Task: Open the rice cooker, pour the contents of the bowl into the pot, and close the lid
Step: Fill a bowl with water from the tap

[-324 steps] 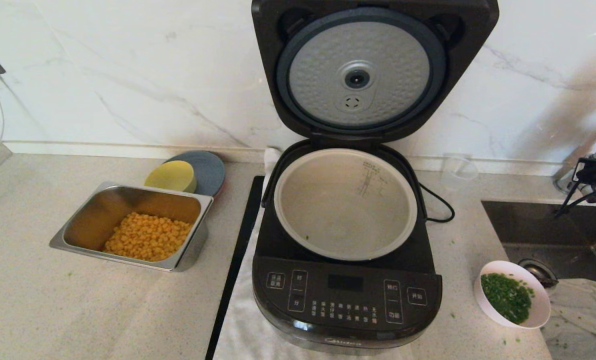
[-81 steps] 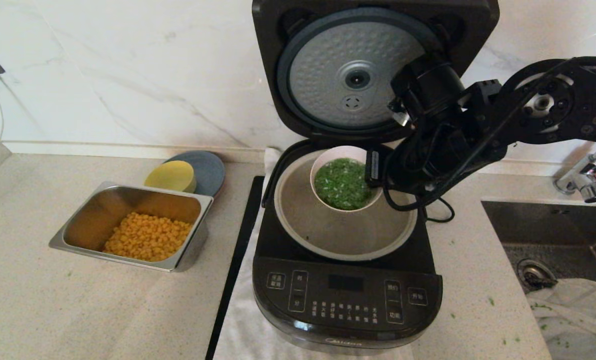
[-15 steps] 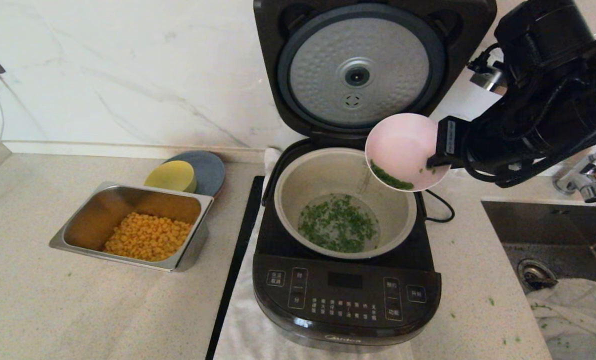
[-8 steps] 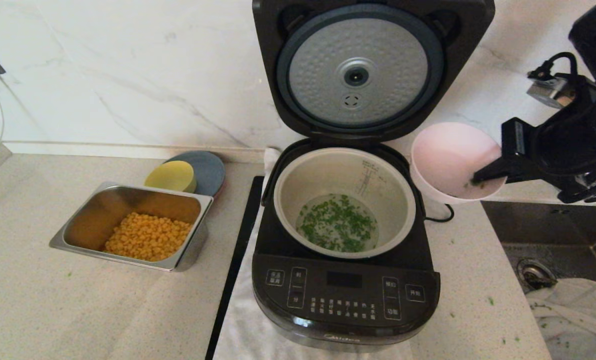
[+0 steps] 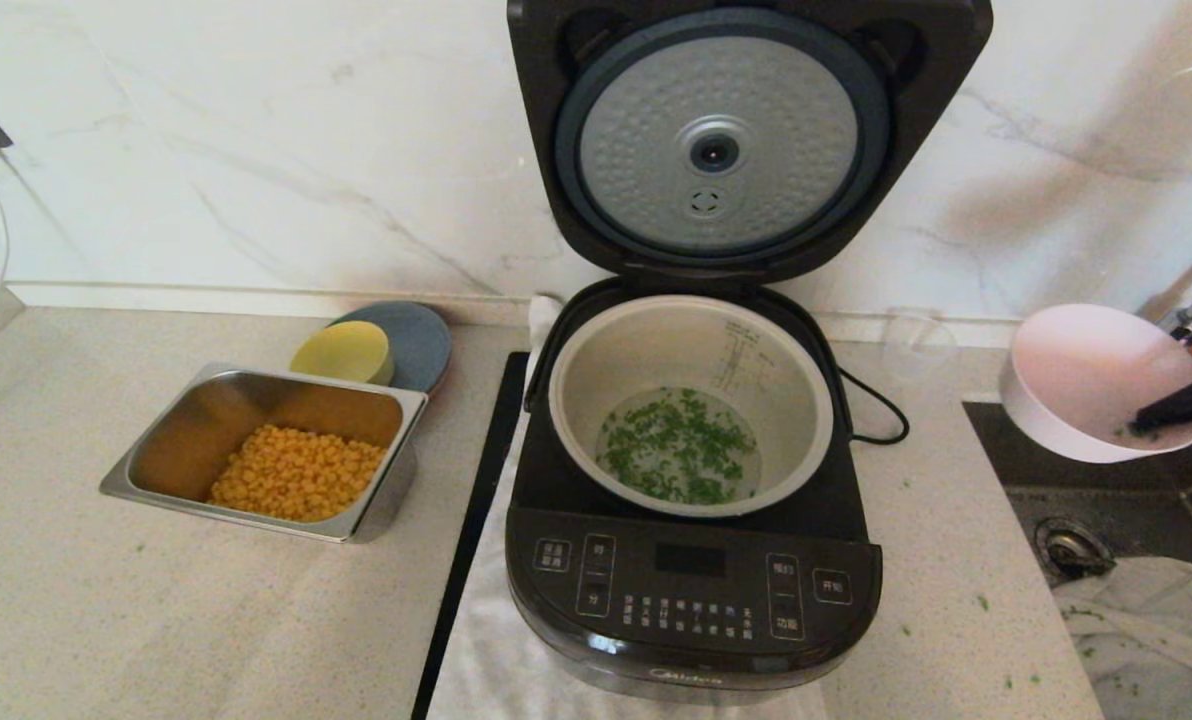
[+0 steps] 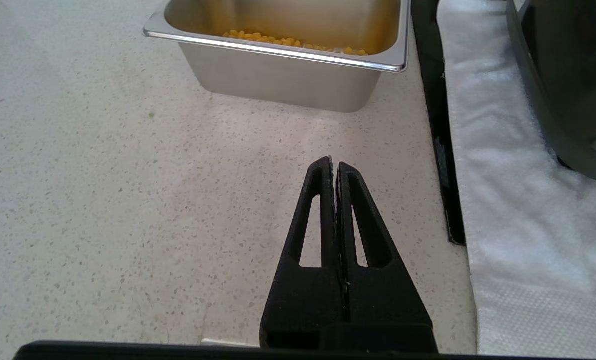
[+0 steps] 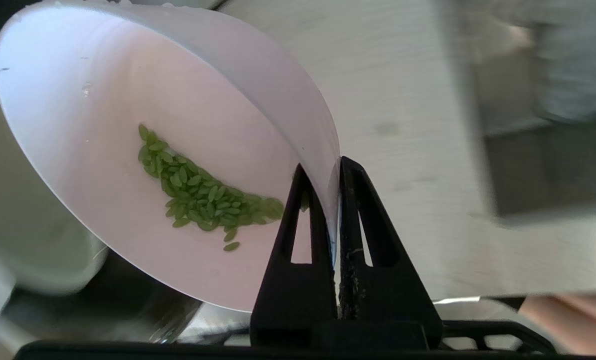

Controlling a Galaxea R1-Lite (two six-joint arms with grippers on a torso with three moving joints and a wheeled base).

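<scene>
The right hand [image 7: 334, 172] grips the rim of the bowl [image 5: 1096, 385], one finger inside and one outside. The bowl is held above the sink [image 5: 1086, 470], well right of the cooker [image 5: 691, 590], tilted with its mouth facing up and toward the cooker. A small patch of herbs [image 7: 198, 197] clings inside it. Half a second ago it hung nearer the pot [image 5: 646, 340]; it has since moved right and lower. The lid [image 5: 721, 150] stands upright and herbs lie in the pot. The left hand [image 6: 334, 172], clenched and empty, hovers over the counter [image 6: 103, 200] near the tray [image 6: 288, 75].
</scene>
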